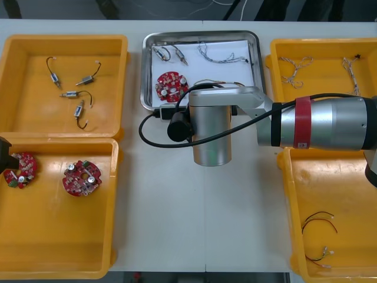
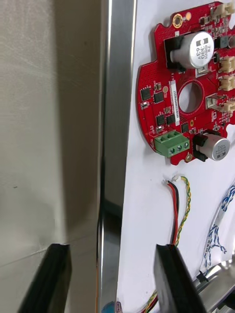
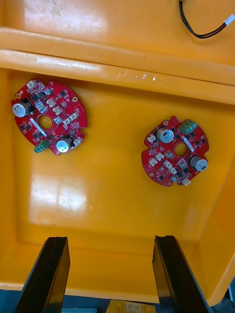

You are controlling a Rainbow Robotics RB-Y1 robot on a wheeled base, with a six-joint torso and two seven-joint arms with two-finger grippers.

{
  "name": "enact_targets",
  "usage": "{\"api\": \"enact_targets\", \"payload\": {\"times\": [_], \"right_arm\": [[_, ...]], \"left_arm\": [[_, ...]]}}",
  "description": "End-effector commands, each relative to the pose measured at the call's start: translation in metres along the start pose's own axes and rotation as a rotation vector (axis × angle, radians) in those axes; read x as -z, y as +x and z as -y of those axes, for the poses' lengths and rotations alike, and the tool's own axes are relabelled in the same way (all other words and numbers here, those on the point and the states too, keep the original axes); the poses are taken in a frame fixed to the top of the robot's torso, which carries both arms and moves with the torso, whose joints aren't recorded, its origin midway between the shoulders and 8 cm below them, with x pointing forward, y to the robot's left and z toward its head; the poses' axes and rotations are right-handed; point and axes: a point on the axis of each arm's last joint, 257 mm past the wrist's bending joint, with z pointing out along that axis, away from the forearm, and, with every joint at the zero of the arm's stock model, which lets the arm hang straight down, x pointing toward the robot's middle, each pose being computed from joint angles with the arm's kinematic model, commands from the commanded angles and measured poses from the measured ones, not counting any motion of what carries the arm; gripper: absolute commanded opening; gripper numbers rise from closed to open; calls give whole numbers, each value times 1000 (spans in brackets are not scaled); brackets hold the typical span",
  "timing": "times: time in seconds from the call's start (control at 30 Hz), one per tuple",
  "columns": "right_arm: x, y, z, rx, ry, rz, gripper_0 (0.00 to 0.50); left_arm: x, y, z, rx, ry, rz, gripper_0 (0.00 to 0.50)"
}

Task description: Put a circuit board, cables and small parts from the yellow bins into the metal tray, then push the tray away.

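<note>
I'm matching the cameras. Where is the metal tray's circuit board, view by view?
Front view: the circuit board, near left in the metal tray.
Right wrist view: the circuit board on the white inside, beyond the right gripper's fingers.
Left wrist view: two other boards, in the yellow bin by the left gripper.
Shared landmark: the tray's rim.

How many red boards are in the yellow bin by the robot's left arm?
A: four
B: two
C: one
B: two boards lie apart in that bin, where the open left gripper hovers. A third board lies in the tray, whose rim the open right gripper straddles.
</note>
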Motion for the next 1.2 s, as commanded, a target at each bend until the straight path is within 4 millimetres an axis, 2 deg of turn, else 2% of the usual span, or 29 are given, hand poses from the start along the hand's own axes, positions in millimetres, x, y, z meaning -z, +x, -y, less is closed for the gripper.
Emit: {"api": "enact_targets", "payload": {"times": [0.03, 0.27, 0.67, 0.77, 0.93, 1.2], "right_arm": [[18, -31, 41, 3, 63, 60, 500], [39, -46, 30, -49, -10, 87, 500], [82, -43, 1, -71, -61, 49, 500], [94, -38, -6, -72, -57, 31, 500], [113, -27, -18, -187, -105, 25, 500], [144, 15, -38, -340, -180, -44, 500]], "left_arm": [[5, -3, 0, -40, 4, 34, 500], [5, -3, 0, -40, 4, 34, 500], [5, -3, 0, -40, 4, 34, 500], [5, -3, 0, -40, 4, 34, 500], [5, -3, 0, -40, 4, 34, 500], [5, -3, 0, -40, 4, 34, 500]]}}
